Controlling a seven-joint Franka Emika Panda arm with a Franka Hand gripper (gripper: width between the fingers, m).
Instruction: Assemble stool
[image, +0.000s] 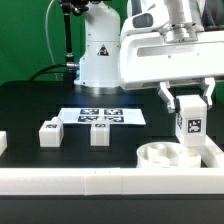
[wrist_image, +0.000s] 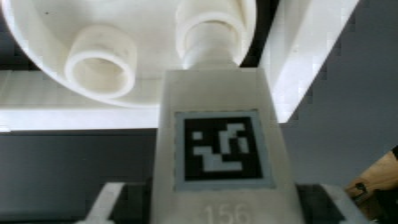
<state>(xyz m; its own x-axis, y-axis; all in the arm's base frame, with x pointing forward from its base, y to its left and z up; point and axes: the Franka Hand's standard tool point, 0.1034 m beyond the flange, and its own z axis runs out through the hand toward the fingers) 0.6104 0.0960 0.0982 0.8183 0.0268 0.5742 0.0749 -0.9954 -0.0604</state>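
Observation:
The round white seat (image: 168, 157) lies near the front rail at the exterior view's right, with sockets facing up. My gripper (image: 189, 108) is shut on a white stool leg (image: 190, 125) with a black-and-white tag, held upright just above the seat. In the wrist view the held leg (wrist_image: 222, 130) fills the middle, its tip at one socket of the seat (wrist_image: 107, 55); my fingers (wrist_image: 111, 205) press its sides. Two more tagged legs (image: 50, 132) (image: 99, 132) lie on the black table at the exterior view's left and middle.
The marker board (image: 100, 116) lies flat behind the two loose legs. A long white border rail (image: 100, 183) runs along the front edge, with a wall part (image: 213, 160) at the exterior view's right. The robot base (image: 98, 50) stands at the back.

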